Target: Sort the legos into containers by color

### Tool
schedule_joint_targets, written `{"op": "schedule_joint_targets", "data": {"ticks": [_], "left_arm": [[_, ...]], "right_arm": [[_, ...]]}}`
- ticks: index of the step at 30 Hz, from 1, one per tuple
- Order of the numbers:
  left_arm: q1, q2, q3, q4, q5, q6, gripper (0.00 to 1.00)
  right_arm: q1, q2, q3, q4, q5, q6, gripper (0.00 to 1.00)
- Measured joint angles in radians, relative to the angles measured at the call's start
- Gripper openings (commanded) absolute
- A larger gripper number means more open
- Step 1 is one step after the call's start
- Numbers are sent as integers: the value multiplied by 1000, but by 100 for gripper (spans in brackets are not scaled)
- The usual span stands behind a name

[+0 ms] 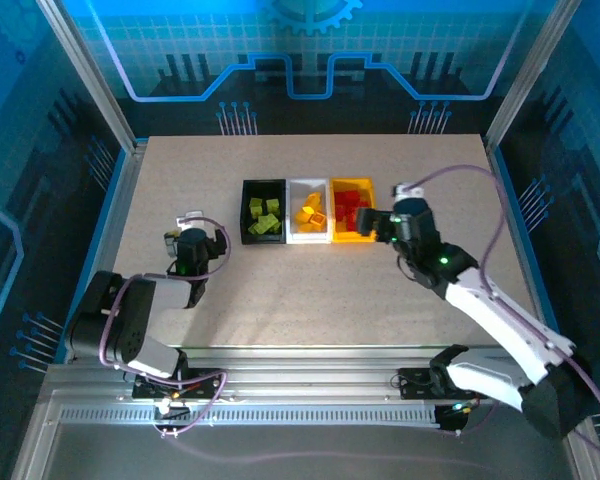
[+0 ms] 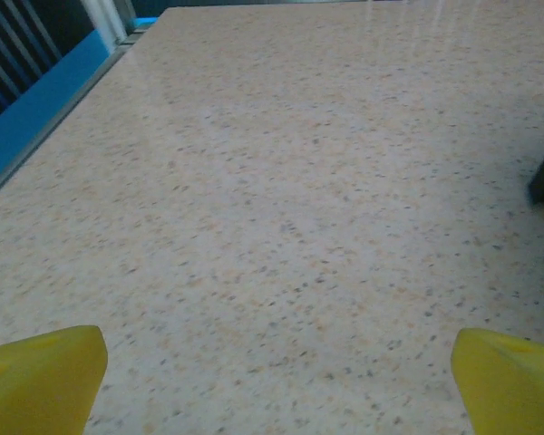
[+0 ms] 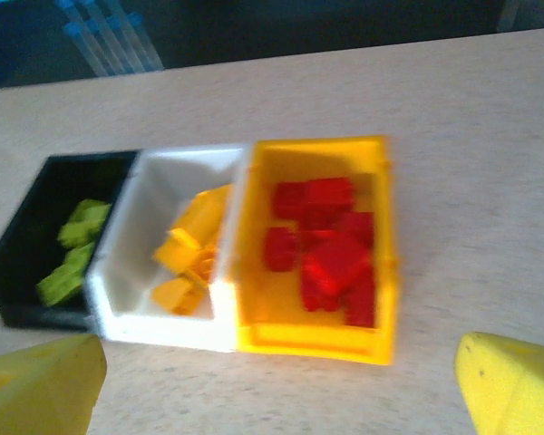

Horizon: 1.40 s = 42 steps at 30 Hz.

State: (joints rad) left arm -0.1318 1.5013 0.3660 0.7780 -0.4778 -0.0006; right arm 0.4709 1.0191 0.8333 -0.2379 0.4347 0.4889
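A speckled beige table point(image 1: 310, 290) sits inside blue-lit patterned walls point(image 1: 310, 40) and aluminium frame posts point(image 1: 88, 70).

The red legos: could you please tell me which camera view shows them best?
The right wrist view: the red legos sit close and large inside the yellow bin, though slightly blurred. The top external view shows them as a small red patch; the left wrist view faces the tabletop.
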Motion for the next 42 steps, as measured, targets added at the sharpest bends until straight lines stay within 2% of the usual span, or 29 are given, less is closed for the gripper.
{"op": "schedule_joint_targets", "data": {"ticks": [4,7,10,14,18,23,42], "left_arm": [[48,43,-24,145,114,4,99],[64,52,-30,156,136,3,99],[65,52,-26,156,140,0,99],[66,52,-26,156,145,0,99],[68,52,-26,156,148,0,99],[69,52,-25,156,158,0,99],[69,52,-21,156,162,0,99]], "right_arm": [[-158,-164,-175,111,25,-69,100],[-209,-222,-336,242,17,-169,100],[-280,-188,-454,381,-28,-261,100],[-391,-32,-490,546,-108,-326,100],[-402,196,-484,742,-165,-376,100],[-401,467,-460,901,-201,-409,100],[-399,489,-434,972,-234,-442,100]]}}
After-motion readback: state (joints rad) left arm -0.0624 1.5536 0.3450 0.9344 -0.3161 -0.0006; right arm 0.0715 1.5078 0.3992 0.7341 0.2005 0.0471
